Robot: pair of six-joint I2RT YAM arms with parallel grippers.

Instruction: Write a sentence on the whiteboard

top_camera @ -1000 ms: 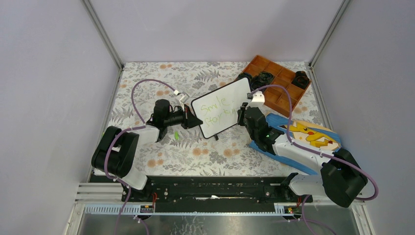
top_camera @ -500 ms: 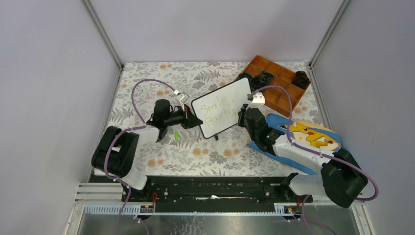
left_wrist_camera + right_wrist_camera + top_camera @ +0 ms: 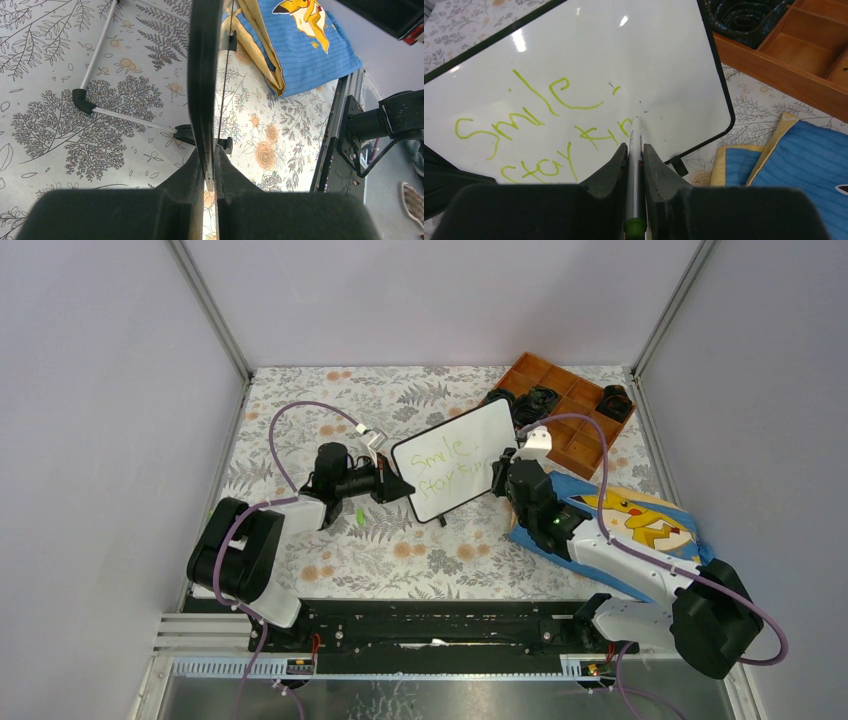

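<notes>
Top view: the whiteboard (image 3: pixel 455 458) stands tilted between the two arms. The left gripper (image 3: pixel 398 490) is at about the middle of its left edge. The right gripper (image 3: pixel 500 472) is just beside its right side. The sentence (image 3: pixel 447 468) is green, in two lines.
Left wrist view: the fingers are pinched tight on the board's thin black edge, which runs straight ahead of them. A small black foot (image 3: pixel 184 135) sits just past the fingers.
Right wrist view: the fingers squeeze a marker (image 3: pixel 634 145). Its tip seems to touch the board just ahead, at the end of the second line.
How it handles: the board looks light, stiff and slippery, so a hard push could tip it.
Best hold: the frame edge, not the white face.
</notes>
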